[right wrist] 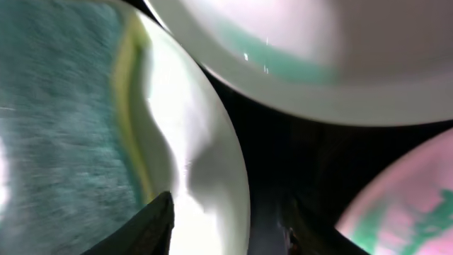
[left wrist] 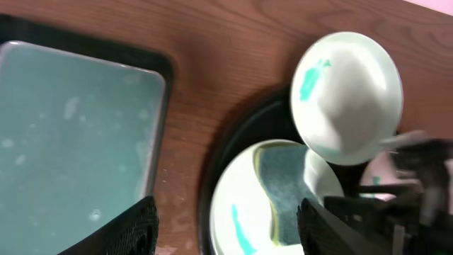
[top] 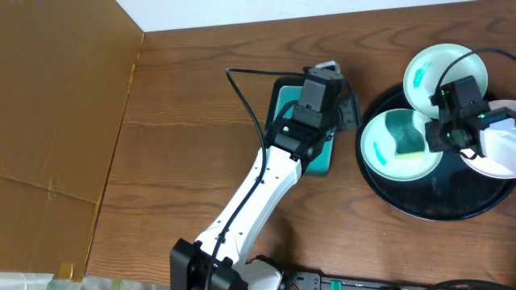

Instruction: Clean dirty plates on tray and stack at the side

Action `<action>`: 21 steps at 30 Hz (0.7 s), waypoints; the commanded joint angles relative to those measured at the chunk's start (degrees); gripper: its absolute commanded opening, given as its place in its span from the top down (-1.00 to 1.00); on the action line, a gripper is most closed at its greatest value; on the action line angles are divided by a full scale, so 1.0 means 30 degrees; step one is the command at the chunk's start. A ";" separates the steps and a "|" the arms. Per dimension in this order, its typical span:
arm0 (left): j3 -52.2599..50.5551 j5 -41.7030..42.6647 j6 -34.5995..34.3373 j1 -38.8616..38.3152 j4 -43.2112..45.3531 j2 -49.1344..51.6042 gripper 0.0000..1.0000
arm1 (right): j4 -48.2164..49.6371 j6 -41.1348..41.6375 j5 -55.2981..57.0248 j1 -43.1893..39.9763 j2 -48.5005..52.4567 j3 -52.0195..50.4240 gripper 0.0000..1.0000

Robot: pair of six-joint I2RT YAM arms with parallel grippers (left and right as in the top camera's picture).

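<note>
Tabletop point(top: 201, 121) beside the tray point(top: 427, 205) shows you no stack: three dirty plates point(top: 427, 64) aboard (sponge point(top: 407, 137) on one); left claw point(left wrist: 226, 230) apart, right claw point(right wrist: 226, 223) unclear.

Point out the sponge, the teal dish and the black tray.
sponge point(top: 405, 134): overhead view, middle of its green face.
teal dish point(left wrist: 74, 131): left wrist view, bare floor.
black tray point(top: 431, 200): overhead view, bare floor near its lower edge.

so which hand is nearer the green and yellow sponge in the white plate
Right. The right hand is at that plate's rim beside the sponge; the left hand is off the black tray, by the rectangular teal dish.
</note>
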 commanded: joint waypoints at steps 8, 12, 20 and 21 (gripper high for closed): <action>0.0022 0.4801 0.1676 0.0000 -0.0182 0.1537 -0.13 | 0.0073 -0.0138 -0.0044 -0.0379 0.0474 -0.0080 0.69; 0.0022 0.4838 0.1668 -0.0306 -0.0124 0.2113 -0.13 | 0.0204 -0.0138 -0.0044 -0.0379 0.0474 -0.0073 0.74; 0.0022 0.4838 0.1661 -0.1457 0.0517 0.3548 -0.14 | 0.0168 -0.0124 -0.0204 -0.0364 0.0466 -0.0051 0.97; 0.0022 0.4838 0.1574 -0.1603 0.0736 0.3752 -0.13 | 0.0160 -0.0058 -0.0335 -0.0364 0.0466 -0.0051 0.97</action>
